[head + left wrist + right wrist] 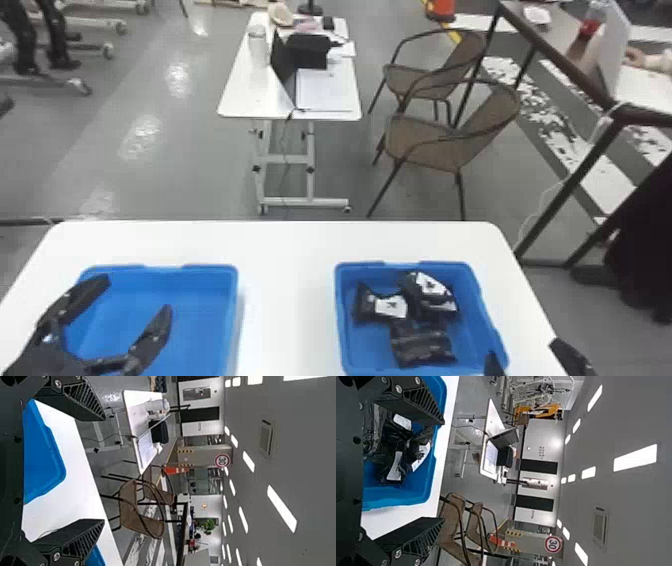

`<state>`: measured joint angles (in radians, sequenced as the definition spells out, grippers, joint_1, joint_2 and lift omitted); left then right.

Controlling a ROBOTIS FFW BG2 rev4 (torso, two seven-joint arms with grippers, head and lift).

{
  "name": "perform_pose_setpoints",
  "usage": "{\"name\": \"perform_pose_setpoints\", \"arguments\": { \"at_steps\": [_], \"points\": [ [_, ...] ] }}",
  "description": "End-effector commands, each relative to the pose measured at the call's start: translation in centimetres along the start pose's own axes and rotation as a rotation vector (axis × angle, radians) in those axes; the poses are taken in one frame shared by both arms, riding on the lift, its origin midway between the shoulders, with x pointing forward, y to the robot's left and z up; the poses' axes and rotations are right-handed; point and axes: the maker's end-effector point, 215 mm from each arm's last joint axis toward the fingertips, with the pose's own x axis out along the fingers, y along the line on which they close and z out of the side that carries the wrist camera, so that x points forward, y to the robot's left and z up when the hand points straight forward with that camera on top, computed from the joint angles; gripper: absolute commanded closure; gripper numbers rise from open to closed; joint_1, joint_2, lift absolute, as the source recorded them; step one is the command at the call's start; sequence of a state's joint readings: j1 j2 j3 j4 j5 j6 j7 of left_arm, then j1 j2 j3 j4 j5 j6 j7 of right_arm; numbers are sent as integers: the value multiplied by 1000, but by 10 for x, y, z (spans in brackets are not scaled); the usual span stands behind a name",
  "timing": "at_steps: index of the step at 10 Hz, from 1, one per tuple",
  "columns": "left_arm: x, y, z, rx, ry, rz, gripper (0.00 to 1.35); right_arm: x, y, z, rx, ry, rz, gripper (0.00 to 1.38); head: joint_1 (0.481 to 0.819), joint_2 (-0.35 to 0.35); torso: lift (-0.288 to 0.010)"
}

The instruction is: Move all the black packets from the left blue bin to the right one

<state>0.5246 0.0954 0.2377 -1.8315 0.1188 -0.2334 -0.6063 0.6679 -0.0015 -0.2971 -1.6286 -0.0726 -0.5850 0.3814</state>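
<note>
My left gripper (132,295) is open over the left blue bin (200,320), whose visible floor is bare; the same left gripper (104,469) has widely parted fingers in the left wrist view. In the right blue bin (475,320) lie several black packets, among them a white-labelled packet (372,305) at the left and a dark packet (422,345) nearer the front. At that bin's front right corner is my right gripper (525,352), open. In the right wrist view, the right gripper (442,471) stands open, with black packets (401,451) in the bin beyond.
Both bins stand on a white table (285,280), with a strip of tabletop between them. Beyond its far edge are a smaller white table (240,95) holding papers and a black item, and brown chairs (430,150).
</note>
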Motion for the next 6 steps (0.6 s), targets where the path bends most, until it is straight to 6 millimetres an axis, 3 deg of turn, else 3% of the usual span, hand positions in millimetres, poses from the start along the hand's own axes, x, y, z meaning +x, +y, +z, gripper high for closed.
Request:
{"name": "perform_pose_setpoints", "arguments": {
  "at_steps": [1, 6],
  "points": [
    [-3, 8, 7, -11, -30, 39, 124, -2, -3, 1, 18, -8, -25, 162, 695, -103, 0],
    [-1, 11, 4, -43, -24, 39, 124, 0, -9, 4, 34, -21, -41, 162, 695, -96, 0]
  ]
}}
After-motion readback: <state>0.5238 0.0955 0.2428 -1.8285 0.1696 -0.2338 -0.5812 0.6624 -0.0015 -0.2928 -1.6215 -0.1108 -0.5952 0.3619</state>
